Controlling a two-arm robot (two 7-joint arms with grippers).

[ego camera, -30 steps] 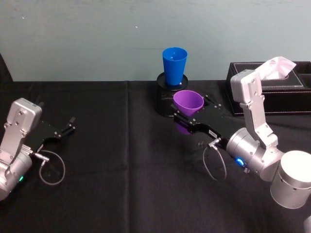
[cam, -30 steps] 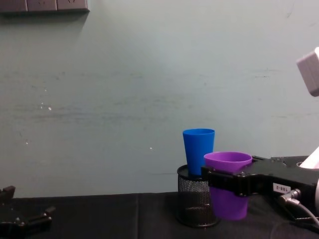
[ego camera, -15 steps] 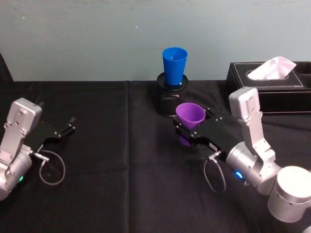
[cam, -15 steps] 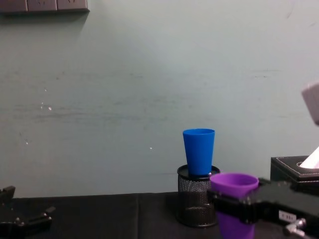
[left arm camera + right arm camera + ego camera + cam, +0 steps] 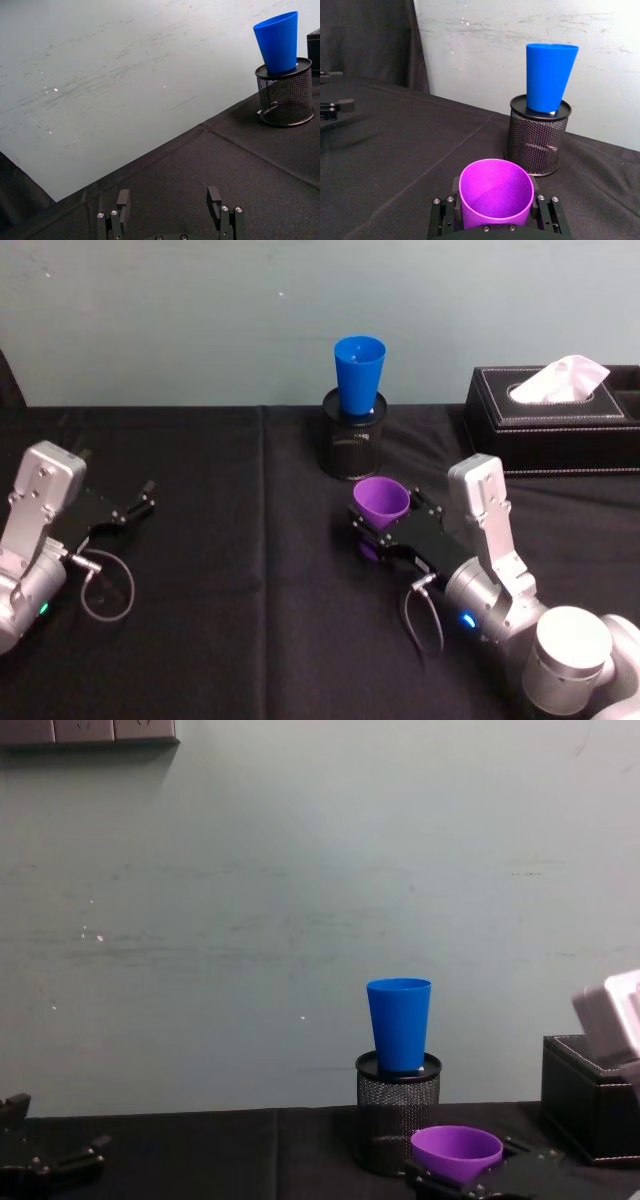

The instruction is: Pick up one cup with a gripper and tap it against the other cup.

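Right hand (image 5: 372, 536) grips purple cup (image 5: 380, 502) seemingly upright, mouth up.

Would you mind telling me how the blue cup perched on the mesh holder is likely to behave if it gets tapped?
The blue cup stands narrow end down on the mesh holder, so it probably tips easily. It looks like thin, empty plastic, likely light enough to slide or topple. The right end effector, holding the purple cup, should tap gently.
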